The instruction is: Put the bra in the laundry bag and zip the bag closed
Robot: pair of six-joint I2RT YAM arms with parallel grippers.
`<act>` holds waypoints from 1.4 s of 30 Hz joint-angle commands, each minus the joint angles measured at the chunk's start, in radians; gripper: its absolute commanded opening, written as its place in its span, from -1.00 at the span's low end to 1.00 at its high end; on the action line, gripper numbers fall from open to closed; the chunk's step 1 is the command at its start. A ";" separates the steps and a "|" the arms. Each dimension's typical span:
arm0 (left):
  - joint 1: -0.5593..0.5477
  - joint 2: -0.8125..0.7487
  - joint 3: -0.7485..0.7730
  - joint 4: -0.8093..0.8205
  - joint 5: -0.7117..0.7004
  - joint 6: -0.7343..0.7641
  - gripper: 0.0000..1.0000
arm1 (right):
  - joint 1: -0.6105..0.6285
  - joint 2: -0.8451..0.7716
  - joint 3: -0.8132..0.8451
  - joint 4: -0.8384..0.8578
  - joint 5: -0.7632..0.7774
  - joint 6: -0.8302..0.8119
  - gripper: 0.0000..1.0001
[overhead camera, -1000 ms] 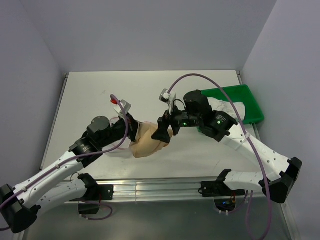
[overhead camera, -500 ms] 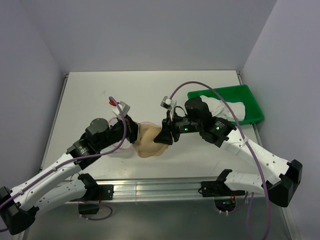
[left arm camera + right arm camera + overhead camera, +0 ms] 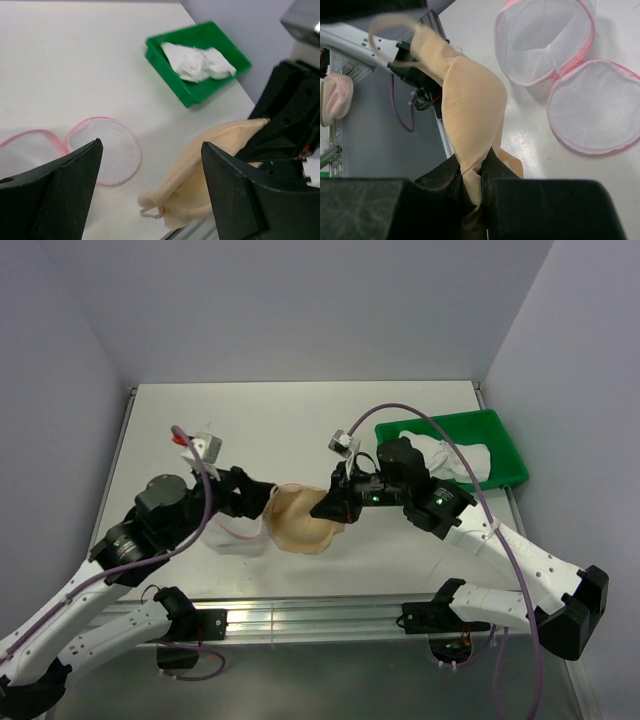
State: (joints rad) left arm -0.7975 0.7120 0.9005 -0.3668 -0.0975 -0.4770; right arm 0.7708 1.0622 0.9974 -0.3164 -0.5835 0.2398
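"Starting at the right jaws, what had they got?" Lena asked.

"They were pinched nearly shut on a fold of the bra. The tan fabric bunched between them and ran outward from the grip, with one thin strap looping free at its end."

"And the left jaws?"

"Spread wide, with nothing between them. They hung over the tabletop, just left of the bra."

"Where did the bra sit, then?"

"Around the middle of the tabletop, toward the near edge, between the two arms. Whether its loose end rested on the surface I couldn't tell."

"And the laundry bag?"

"It lay unzipped on the tabletop just left of the bra. Its two round mesh halves were folded open side by side and joined at one point, with a pink zipper band around each rim. The bra was wholly outside it."

"Anything farther out?"

"A green tray stood at the far right, well apart from the bag, with a crumpled white cloth lying in it."
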 commanded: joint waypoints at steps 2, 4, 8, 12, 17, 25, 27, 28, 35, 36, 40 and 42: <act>-0.003 -0.071 0.090 -0.194 -0.304 -0.040 0.72 | -0.022 -0.045 -0.013 0.085 0.016 0.030 -0.88; -0.002 -0.088 0.087 -0.221 -0.359 -0.060 0.68 | -0.027 -0.054 -0.016 0.092 0.027 0.039 -0.92; 0.003 -0.063 0.037 -0.329 -0.481 -0.176 0.57 | -0.028 -0.070 -0.017 0.134 0.076 0.075 -1.00; 0.043 -0.059 -0.054 -0.328 -0.536 -0.259 0.57 | -0.028 -0.061 -0.042 0.249 0.143 0.157 -1.00; 0.144 -0.019 -0.124 -0.301 -0.456 -0.270 0.56 | -0.011 -0.001 -0.062 0.439 0.210 0.289 -1.00; 0.164 0.029 -0.170 -0.282 -0.496 -0.308 0.37 | 0.007 0.068 -0.106 0.589 0.346 0.407 -1.00; 0.170 0.055 -0.175 -0.265 -0.496 -0.308 0.35 | 0.016 0.102 -0.132 0.645 0.355 0.462 -1.00; 0.172 0.087 -0.175 -0.264 -0.496 -0.310 0.33 | 0.024 0.113 -0.141 0.664 0.367 0.481 -1.00; 0.172 0.123 -0.209 -0.208 -0.495 -0.345 -0.10 | 0.079 0.195 -0.210 0.815 0.432 0.596 -1.00; 0.172 0.119 -0.209 -0.211 -0.502 -0.347 -0.10 | 0.084 0.205 -0.212 0.820 0.436 0.605 -1.00; 0.172 0.106 -0.225 -0.215 -0.504 -0.362 -0.08 | 0.090 0.268 -0.209 0.866 0.451 0.639 -1.00; 0.172 0.101 -0.236 -0.199 -0.499 -0.365 -0.15 | 0.096 0.312 -0.206 0.890 0.470 0.667 -1.00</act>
State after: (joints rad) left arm -0.6304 0.8307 0.6815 -0.6079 -0.5751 -0.8181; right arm 0.8555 1.3357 0.7776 0.4568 -0.1638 0.8501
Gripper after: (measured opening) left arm 0.440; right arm 0.158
